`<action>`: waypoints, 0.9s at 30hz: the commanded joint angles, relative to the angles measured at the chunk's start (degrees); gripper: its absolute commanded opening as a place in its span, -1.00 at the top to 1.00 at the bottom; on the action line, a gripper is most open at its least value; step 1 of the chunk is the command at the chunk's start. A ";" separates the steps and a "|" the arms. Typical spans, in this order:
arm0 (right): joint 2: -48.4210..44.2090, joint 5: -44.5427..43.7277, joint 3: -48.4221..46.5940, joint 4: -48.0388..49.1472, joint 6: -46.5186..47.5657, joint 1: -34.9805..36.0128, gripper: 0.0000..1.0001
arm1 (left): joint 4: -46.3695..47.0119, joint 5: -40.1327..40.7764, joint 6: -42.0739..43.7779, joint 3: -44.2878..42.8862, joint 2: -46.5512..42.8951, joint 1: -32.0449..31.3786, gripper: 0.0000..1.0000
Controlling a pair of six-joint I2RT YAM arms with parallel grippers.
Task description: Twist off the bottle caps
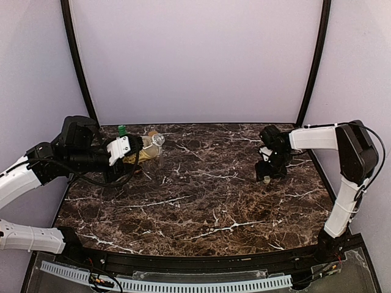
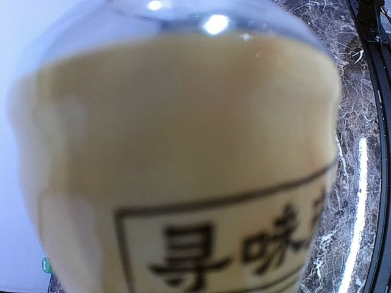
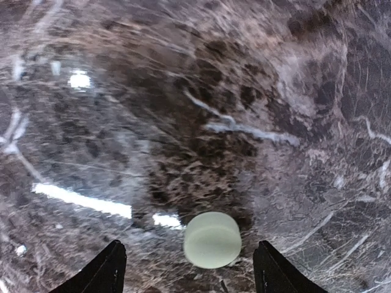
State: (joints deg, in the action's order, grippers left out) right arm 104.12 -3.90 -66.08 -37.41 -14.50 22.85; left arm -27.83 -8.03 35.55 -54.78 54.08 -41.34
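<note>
My left gripper (image 1: 126, 152) is shut on the tall yellow tea bottle (image 1: 146, 150) and holds it tilted at the back left, its uncapped clear neck pointing right. The bottle (image 2: 183, 152) fills the left wrist view and hides the fingers. A cream-white cap (image 3: 212, 239) lies on the marble table. It sits between the spread black fingertips (image 3: 110, 265) of my open right gripper (image 3: 188, 259), untouched. In the top view the cap (image 1: 267, 179) is just below the right gripper (image 1: 269, 170). A green cap (image 1: 122, 129) and a golden-brown cap (image 1: 151, 132) show behind the left gripper; their bottles are mostly hidden.
The dark marble table (image 1: 201, 201) runs to a black front rail (image 1: 201, 259). Black frame posts (image 1: 76, 55) stand at the back corners against pale walls. A small green spot (image 2: 46, 264) shows at the lower left of the left wrist view.
</note>
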 commanded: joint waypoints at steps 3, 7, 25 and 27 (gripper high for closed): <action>-9.17 8.35 -11.27 -1.99 5.75 3.70 -0.49 | 1.76 -3.80 -3.38 -0.46 -1.58 0.47 0.54; -17.78 23.63 -12.68 12.53 12.89 10.96 -0.48 | 1.85 -8.72 -5.23 -1.62 -1.69 0.54 0.54; -8.80 55.90 -20.60 66.32 14.05 35.20 -0.54 | 1.76 -16.84 -5.62 -4.28 -1.18 0.56 0.54; -7.28 55.74 -21.87 65.33 14.12 35.77 -0.49 | 1.99 -16.88 -5.63 -3.97 -1.32 0.56 0.54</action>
State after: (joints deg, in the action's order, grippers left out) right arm 95.33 49.52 -84.12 26.94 -2.24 57.21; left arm -26.28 -23.38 30.52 -57.74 53.43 -41.01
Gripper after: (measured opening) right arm 0.765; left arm 0.342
